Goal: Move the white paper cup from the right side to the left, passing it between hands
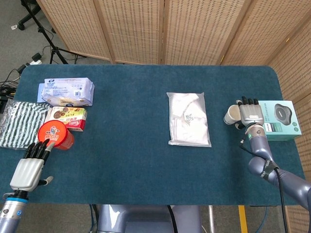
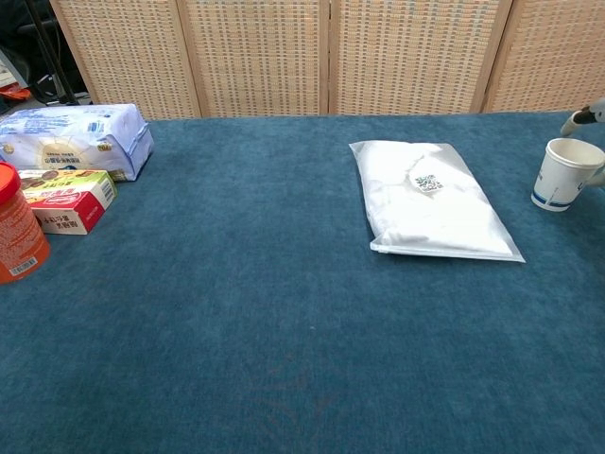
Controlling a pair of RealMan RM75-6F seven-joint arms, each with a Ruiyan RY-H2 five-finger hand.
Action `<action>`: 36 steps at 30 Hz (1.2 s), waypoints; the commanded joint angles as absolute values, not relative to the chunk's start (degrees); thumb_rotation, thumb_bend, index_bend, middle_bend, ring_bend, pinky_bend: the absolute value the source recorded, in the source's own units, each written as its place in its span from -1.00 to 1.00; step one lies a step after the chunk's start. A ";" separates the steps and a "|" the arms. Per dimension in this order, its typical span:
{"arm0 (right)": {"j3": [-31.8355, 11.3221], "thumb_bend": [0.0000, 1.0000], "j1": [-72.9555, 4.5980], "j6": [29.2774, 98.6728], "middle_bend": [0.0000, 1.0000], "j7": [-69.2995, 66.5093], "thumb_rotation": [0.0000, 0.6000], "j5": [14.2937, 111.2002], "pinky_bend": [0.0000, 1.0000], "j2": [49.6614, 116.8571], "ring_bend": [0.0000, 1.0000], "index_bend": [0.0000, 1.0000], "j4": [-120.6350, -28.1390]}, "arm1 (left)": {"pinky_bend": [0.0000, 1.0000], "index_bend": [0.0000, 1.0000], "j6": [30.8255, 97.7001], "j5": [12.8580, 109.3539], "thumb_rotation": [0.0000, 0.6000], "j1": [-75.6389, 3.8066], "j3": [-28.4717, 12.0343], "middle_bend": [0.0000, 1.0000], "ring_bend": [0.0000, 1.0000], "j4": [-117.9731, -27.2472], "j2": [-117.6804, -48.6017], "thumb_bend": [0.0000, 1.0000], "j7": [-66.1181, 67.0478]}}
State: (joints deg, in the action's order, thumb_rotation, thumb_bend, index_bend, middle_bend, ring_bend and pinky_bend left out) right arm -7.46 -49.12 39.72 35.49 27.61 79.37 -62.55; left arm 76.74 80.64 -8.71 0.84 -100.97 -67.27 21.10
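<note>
The white paper cup (image 1: 231, 115) (image 2: 565, 175) stands upright on the blue table near its right edge. My right hand (image 1: 249, 113) is just to the right of the cup, fingers extended and apart, close against its side with no clear grip. In the chest view only a fingertip (image 2: 583, 118) shows at the frame's right edge, behind the cup. My left hand (image 1: 30, 167) hovers open at the table's front left corner, fingers straight, holding nothing.
A white plastic bag (image 1: 188, 119) lies mid-table, left of the cup. A boxed device (image 1: 278, 119) sits right of my right hand. At the left are a red-lidded jar (image 1: 55, 135), a snack box (image 1: 66, 118), a tissue pack (image 1: 65, 91) and a striped cloth (image 1: 18, 123).
</note>
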 commanded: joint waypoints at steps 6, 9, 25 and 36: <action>-7.11 -0.27 -49.15 40.08 -1.00 34.48 1.00 28.15 -1.00 80.10 -1.00 -0.55 -61.64 | -1.00 -1.00 76.63 80.65 1.00 -8.78 0.94 -1.00 -1.00 -101.01 -67.31 -0.86 21.14; -7.05 -0.27 -49.12 40.49 -1.00 34.27 1.00 28.47 -1.00 80.06 -1.00 -0.53 -62.12 | -1.00 -1.00 76.66 80.72 1.00 -8.77 1.02 -1.00 -1.00 -101.09 -67.27 -0.86 21.10; -6.81 -0.27 -49.60 42.90 -1.00 35.43 1.00 28.12 -1.00 78.29 -1.00 -0.46 -65.82 | -1.00 -1.00 76.87 80.87 1.00 -8.80 1.04 -1.00 -1.00 -101.01 -67.22 -0.86 21.20; -7.84 -0.27 -52.65 50.28 -1.00 42.06 1.00 26.23 -1.00 74.82 -1.00 -0.43 -75.72 | -1.00 -1.00 77.67 81.27 1.00 -8.58 0.89 -1.00 -1.00 -101.05 -66.97 -0.86 20.65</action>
State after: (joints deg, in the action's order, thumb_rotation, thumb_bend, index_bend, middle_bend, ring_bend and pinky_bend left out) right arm -7.45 -51.55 48.24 39.87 27.29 75.89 -73.15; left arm 77.61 81.30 -8.61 0.93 -101.08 -66.99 20.61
